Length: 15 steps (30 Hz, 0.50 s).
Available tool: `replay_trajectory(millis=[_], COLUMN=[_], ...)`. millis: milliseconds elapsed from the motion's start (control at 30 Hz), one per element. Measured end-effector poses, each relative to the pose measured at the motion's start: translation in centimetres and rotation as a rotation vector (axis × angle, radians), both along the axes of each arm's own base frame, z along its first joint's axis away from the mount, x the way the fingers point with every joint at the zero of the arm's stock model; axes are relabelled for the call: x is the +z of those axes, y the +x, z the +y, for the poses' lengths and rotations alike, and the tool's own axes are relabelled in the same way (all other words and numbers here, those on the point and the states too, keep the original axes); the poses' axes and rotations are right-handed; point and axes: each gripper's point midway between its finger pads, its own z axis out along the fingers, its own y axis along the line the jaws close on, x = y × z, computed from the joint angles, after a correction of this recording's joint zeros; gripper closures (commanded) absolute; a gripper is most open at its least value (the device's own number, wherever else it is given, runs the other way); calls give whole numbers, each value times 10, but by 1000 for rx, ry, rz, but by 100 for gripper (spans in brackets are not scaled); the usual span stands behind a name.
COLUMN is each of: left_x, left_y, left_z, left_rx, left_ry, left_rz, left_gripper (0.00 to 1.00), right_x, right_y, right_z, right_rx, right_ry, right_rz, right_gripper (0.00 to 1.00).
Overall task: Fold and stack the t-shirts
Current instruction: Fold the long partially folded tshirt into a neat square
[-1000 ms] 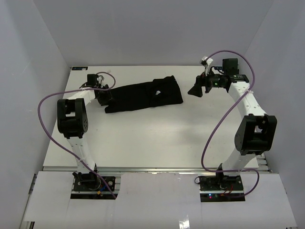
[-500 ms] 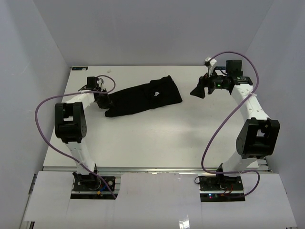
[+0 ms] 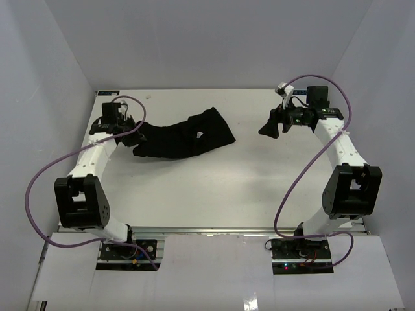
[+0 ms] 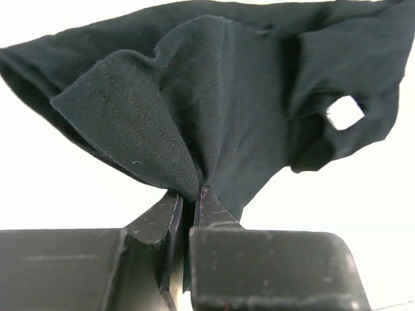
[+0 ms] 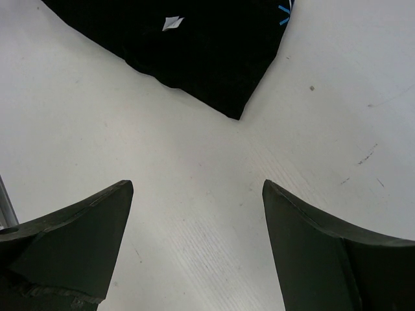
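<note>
A black t-shirt (image 3: 185, 137) lies bunched in a long strip across the far left half of the white table (image 3: 214, 188). My left gripper (image 3: 137, 140) holds its left end. In the left wrist view the gripper (image 4: 192, 194) is shut on a stitched hem fold of the t-shirt (image 4: 227, 97), which fans out ahead of the fingers. My right gripper (image 3: 267, 127) hovers to the right of the shirt, apart from it. It stands open (image 5: 198, 188) over bare table, with a corner of the t-shirt (image 5: 194, 45) and a bit of blue logo (image 5: 285, 13) beyond the fingertips.
White walls close the table in on the left, back and right. Purple cables (image 3: 45, 178) loop from each arm. The near edge of the table runs along a metal rail (image 3: 207, 230) above the arm bases.
My left gripper has shut on the shirt's left end and drawn it leftward and a little nearer. The whole shirt slid left, away from the right gripper. The right gripper hardly moved.
</note>
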Motion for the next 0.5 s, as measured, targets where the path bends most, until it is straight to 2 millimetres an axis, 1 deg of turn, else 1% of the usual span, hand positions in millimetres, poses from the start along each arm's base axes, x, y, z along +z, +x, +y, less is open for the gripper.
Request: replay_trajectory(millis=[133,267,367,500], left_x=[12,19,21,27], left_y=[11,31,46,66], left_z=[-10,-27,-51,-92], left_rx=[-3,-31,-86,-175], left_ry=[-59,-100,-118,-133], left_rz=[-10,-8,5,4], left_gripper=[92,92,92,92], right_x=[0,0,-2,-10], right_y=[0,1,1,-1], right_z=[0,0,0,-1], right_rx=[0,0,0,-2], right_ry=[1,1,0,0], right_rz=[-2,-4,-5,9], right_gripper=[12,12,12,12])
